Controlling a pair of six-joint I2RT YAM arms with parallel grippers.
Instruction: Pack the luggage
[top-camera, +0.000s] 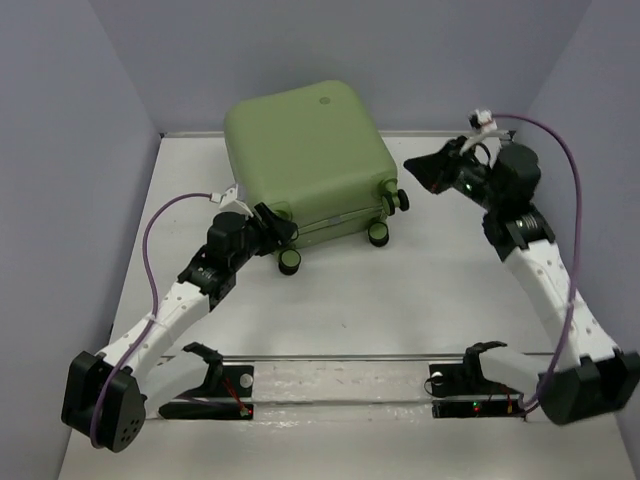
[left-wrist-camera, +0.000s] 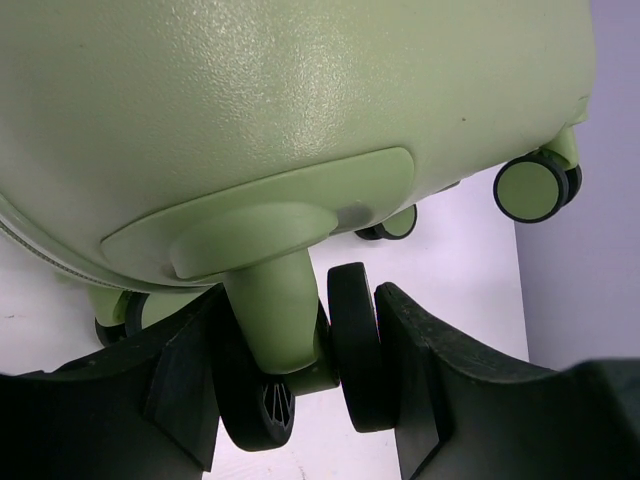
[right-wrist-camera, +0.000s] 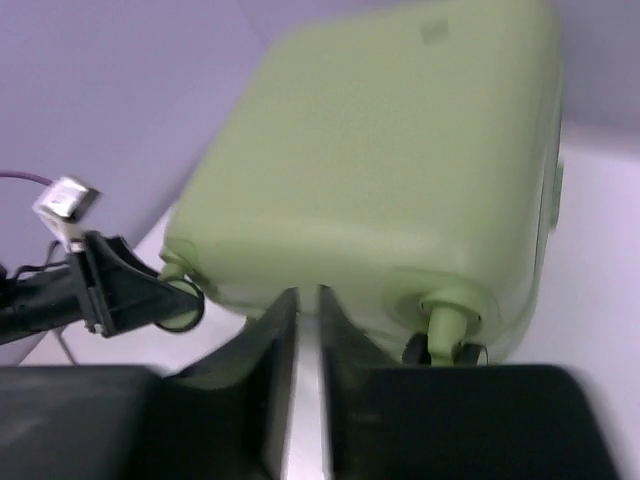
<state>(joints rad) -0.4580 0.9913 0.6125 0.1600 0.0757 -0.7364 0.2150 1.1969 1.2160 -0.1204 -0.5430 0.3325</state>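
The luggage (top-camera: 300, 150) is a pale olive-green hard-shell suitcase, closed, resting at the back of the table with its wheels toward me. My left gripper (top-camera: 272, 225) is at its near left corner. In the left wrist view the left gripper (left-wrist-camera: 295, 305) is clamped across a caster, its fingers (left-wrist-camera: 420, 370) pressing the black twin wheel (left-wrist-camera: 352, 345) under the shell (left-wrist-camera: 300, 100). My right gripper (top-camera: 415, 172) hovers off the suitcase's right side, apart from it. In the right wrist view the right gripper (right-wrist-camera: 308, 296) points at the luggage (right-wrist-camera: 400, 150), jaws a narrow slit apart, nothing between them.
Free wheels (top-camera: 290, 260) (top-camera: 378, 234) stick out on the luggage's near side. Grey-lilac walls close in the white table (top-camera: 400, 300) on three sides. A rail with two black stands (top-camera: 215, 385) (top-camera: 470, 375) runs along the front edge between the arm bases.
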